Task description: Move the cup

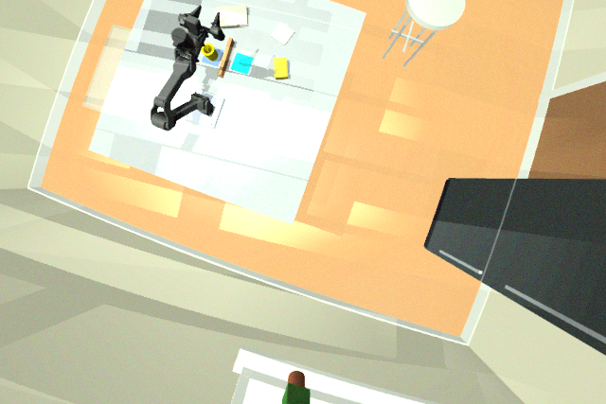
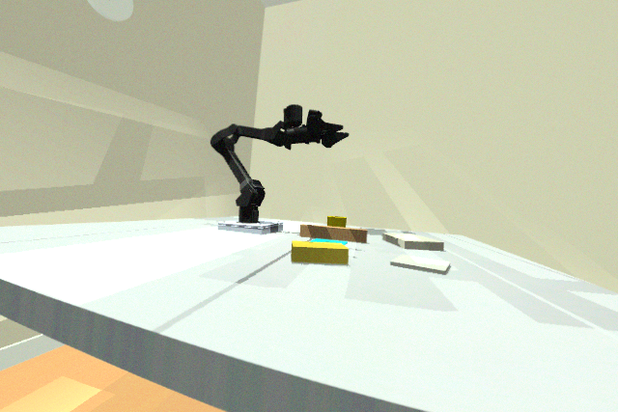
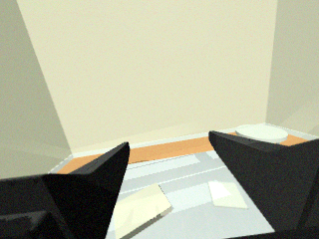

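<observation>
One round yellow cup (image 1: 209,51), tool (image 1: 205,18) agape

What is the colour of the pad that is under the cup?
The pad under the cup is blue; the top view shows it best.

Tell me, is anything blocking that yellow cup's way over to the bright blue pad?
Yes. A wooden bar lies on the table between the yellow cup and the cyan pad, so the cup would likely have to be lifted over it. The open gripper hangs high above, with nothing visible between it and the cup.
</observation>
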